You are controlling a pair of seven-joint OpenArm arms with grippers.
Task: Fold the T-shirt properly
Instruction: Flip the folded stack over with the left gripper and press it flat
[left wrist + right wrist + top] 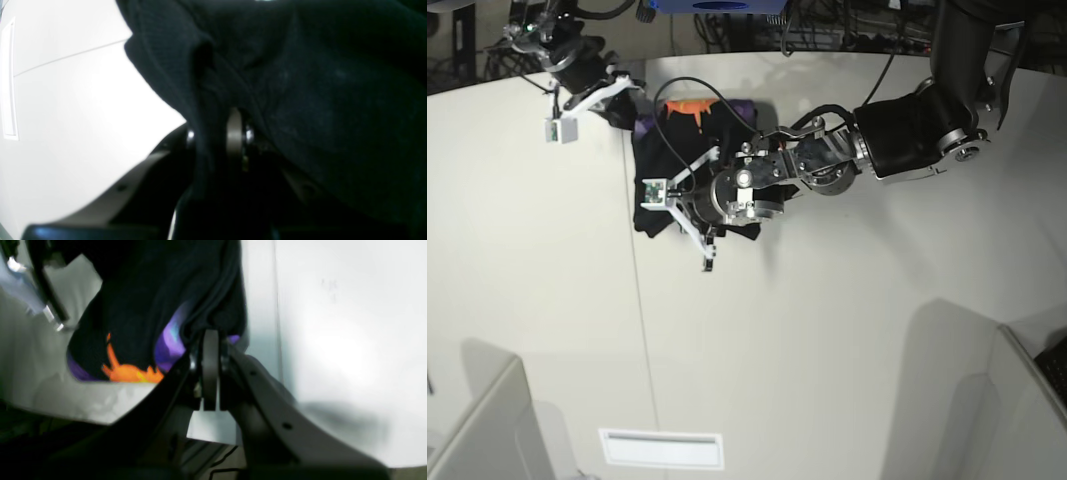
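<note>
T-shirt bunched at the table's far side, between two grippers

The T-shirt (682, 165) lies on the table (847, 330) toward its far edge; the right gripper (622, 95) pinches its far-left corner, the left gripper (689, 205) its near edge.

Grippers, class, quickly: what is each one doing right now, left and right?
Left gripper: closed on a fold of the T-shirt.
Right gripper: shut on the T-shirt's edge, near the purple print.

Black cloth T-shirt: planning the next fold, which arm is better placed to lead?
Probably the left gripper: it clamps the black cloth T-shirt at its near edge. The right gripper pinches the far corner.
</note>
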